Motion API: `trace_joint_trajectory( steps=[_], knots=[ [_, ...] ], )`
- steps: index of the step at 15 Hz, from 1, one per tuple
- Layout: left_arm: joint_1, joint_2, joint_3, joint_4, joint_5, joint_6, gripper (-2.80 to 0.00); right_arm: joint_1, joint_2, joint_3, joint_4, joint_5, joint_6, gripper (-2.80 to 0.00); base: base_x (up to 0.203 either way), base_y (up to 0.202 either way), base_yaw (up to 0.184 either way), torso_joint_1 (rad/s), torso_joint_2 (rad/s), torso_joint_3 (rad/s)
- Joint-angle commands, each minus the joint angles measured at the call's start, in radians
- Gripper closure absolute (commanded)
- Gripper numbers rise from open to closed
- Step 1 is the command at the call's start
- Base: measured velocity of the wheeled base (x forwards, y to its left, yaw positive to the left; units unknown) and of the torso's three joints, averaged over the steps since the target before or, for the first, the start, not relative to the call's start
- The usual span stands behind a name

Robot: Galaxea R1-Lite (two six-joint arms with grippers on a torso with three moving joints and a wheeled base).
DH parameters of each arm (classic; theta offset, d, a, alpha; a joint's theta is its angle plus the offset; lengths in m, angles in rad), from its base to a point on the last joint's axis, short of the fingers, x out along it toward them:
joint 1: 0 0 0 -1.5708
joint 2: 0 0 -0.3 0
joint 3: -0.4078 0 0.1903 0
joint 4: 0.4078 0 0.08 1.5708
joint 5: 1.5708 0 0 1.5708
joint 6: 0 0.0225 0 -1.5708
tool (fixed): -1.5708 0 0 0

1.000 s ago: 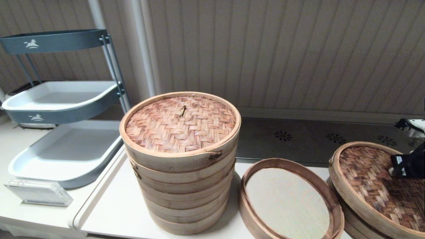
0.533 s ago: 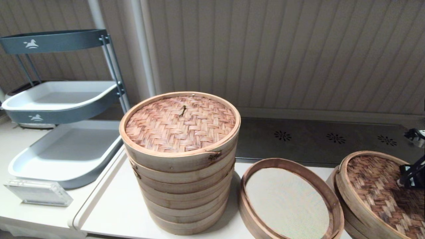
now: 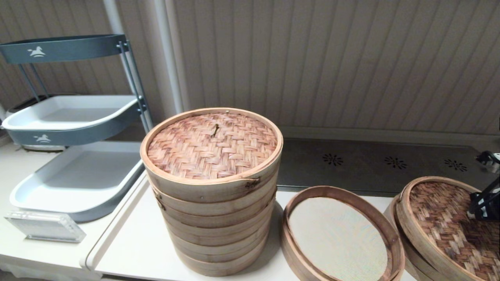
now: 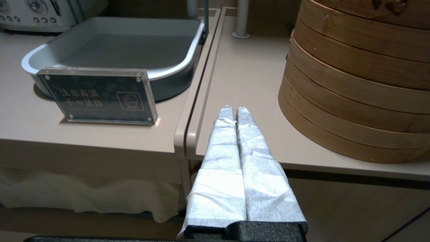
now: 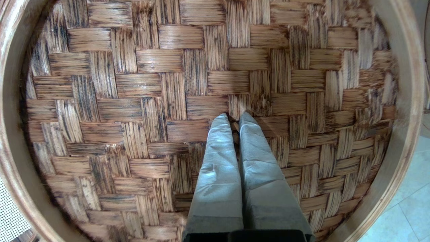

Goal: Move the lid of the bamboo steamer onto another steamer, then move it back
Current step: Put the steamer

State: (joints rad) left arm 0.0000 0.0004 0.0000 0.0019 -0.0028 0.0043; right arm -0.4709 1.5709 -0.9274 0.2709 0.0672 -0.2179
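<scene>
The bamboo steamer lid (image 3: 441,218), dark mottled weave with a pale rim, lies over a low steamer (image 3: 391,218) at the table's far right. My right gripper (image 3: 477,208) is on the lid's middle. In the right wrist view the right gripper (image 5: 234,117) is shut on the tiny centre loop (image 5: 235,129), with the lid (image 5: 134,101) filling the view. Another steamer (image 3: 384,230), with a dark rim and flat cream liner, stands uncovered just left of it. My left gripper (image 4: 232,109) hangs shut and empty at the table's front edge.
A tall pale tiered stack (image 3: 213,195) with a reddish-tan lid stands left of the uncovered steamer and beside my left gripper (image 4: 352,84). Further left are a grey tray rack (image 3: 74,171) and a clear sign holder (image 4: 97,95). A dark metal strip (image 3: 371,162) runs along the back.
The lid, held by my right gripper, moved right and down onto the far-right steamer. It has barely shifted in the last half second.
</scene>
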Motion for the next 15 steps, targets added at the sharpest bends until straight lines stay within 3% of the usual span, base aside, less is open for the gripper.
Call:
trace_joint_trajectory(
  steps=[1,15],
  knots=[
    [0.000,0.001,0.003,0.000,0.000,0.000,0.00,-0.002,0.015,-0.004,0.002,0.002,-0.001,0.00,0.000,0.000,0.000,0.000,0.00,0.000],
    [0.000,0.001,0.003,0.000,0.000,-0.001,0.00,0.001,0.083,-0.044,0.001,0.003,0.002,0.00,0.000,0.000,0.000,0.000,0.00,0.000]
  ],
)
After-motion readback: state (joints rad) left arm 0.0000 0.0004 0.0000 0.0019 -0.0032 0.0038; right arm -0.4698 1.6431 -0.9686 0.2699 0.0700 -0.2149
